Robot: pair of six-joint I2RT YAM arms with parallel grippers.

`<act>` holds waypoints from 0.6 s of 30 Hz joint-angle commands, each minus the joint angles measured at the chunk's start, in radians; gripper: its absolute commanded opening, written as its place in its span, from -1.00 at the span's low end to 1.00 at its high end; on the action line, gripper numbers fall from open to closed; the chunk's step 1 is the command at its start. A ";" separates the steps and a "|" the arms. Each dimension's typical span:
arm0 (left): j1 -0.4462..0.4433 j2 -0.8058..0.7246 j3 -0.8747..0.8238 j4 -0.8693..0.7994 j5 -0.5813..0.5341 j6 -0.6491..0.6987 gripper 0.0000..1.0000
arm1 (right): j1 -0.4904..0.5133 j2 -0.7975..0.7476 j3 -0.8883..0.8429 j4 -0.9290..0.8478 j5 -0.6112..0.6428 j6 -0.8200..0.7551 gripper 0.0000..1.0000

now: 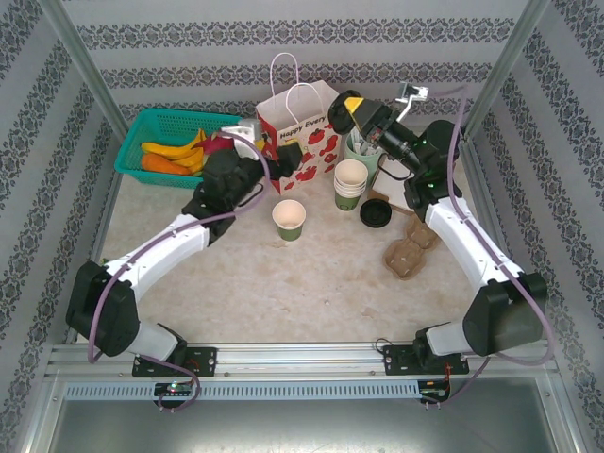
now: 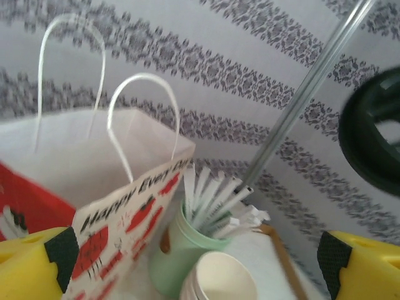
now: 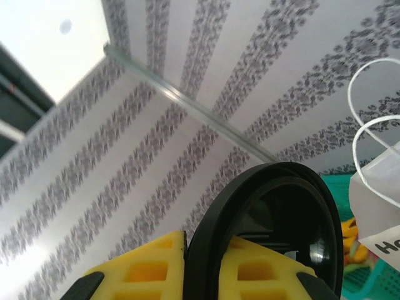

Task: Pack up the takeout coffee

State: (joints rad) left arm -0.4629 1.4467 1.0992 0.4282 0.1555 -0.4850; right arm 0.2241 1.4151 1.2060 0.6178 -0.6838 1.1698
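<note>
Gripping hand: right gripper (image 3: 206, 275) was clamped on a black lid (image 3: 275, 225).
Lid's place: it hung in the air, tipped on its side, just beside the paper bag's (image 1: 300, 132) upper edge.
Other hand: left gripper (image 2: 200, 269) had its jaws spread wide, near the bag.
On the table (image 1: 236, 274): a lidless green cup (image 1: 289, 219) and a stack of cream cups (image 1: 349, 184) stood.

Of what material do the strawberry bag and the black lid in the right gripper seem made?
Strawberry bag: paper, matte it seems; crisp folds, printed sides, thin white cord handles. Black lid: probably moulded plastic, glossy; light glints on its smooth rim.
</note>
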 commanded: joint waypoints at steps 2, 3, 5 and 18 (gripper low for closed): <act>0.096 0.014 0.056 -0.177 0.316 -0.331 0.99 | -0.012 0.048 0.064 0.005 -0.223 -0.165 -1.00; 0.106 0.017 0.060 -0.193 0.349 -0.345 0.99 | -0.012 0.058 0.078 -0.004 -0.241 -0.169 -1.00; 0.118 0.014 0.068 -0.217 0.413 -0.344 0.97 | -0.011 0.072 0.089 0.001 -0.268 -0.194 -1.00; 0.118 0.017 0.157 -0.355 0.620 -0.253 0.58 | 0.042 0.052 -0.012 -0.008 -0.250 -0.321 -1.00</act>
State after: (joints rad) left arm -0.3454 1.4616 1.2148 0.1299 0.7120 -0.7776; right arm 0.2508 1.4864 1.2259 0.5869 -0.9176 0.9054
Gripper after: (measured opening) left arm 0.807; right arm 0.152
